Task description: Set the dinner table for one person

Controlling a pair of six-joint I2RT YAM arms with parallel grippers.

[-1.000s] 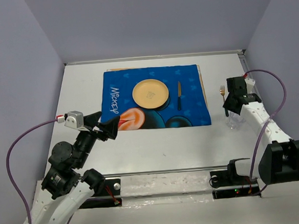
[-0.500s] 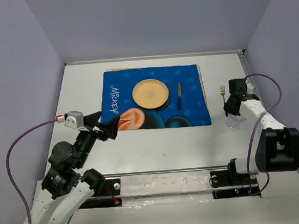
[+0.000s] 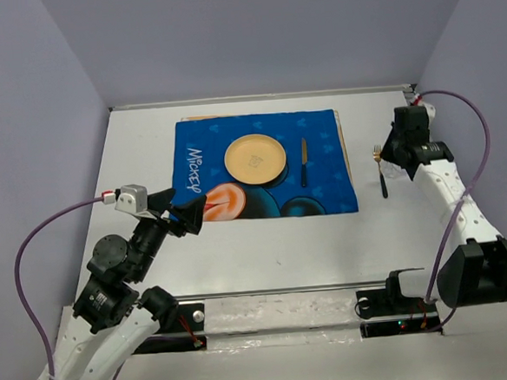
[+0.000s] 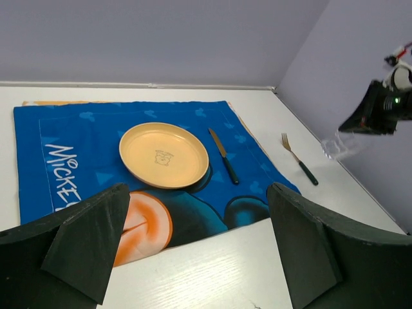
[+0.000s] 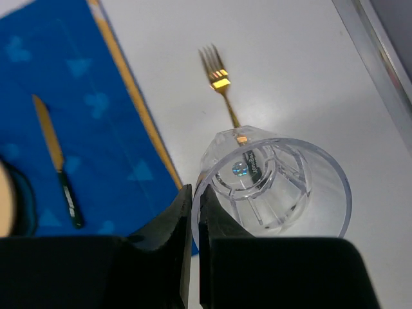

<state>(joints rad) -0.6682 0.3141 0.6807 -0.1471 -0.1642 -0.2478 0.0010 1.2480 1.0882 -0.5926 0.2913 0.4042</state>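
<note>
Your right gripper (image 5: 195,206) is clenching the rim of a clear plastic cup (image 5: 277,193), one finger lying inside the wall and the other outside, so the cup is hanging mouth-up from the jaws. It is sitting over the handle of the gold-headed fork (image 5: 217,76), which is showing through the clear base, and from the left wrist view it is looking lifted off the surface, though you cannot tell that for sure. The fork is lying on the bare dinner table (image 3: 266,250) near its right edge, just beside the blue Mickey placemat (image 3: 237,204), tines pointing toward the far edge. The dinner table itself is filling the workspace in front of both arm bases, running out to the back wall. The placemat is lying toward the far edge, about midway between left and right. On it the yellow plate (image 4: 164,154) is resting, with the knife (image 4: 223,158) just to its right and not touching it. Your left gripper (image 4: 196,219) is hovering released, jaws spread wide and holding nothing, over the near-left part of the dinner table and facing the placemat.
</note>
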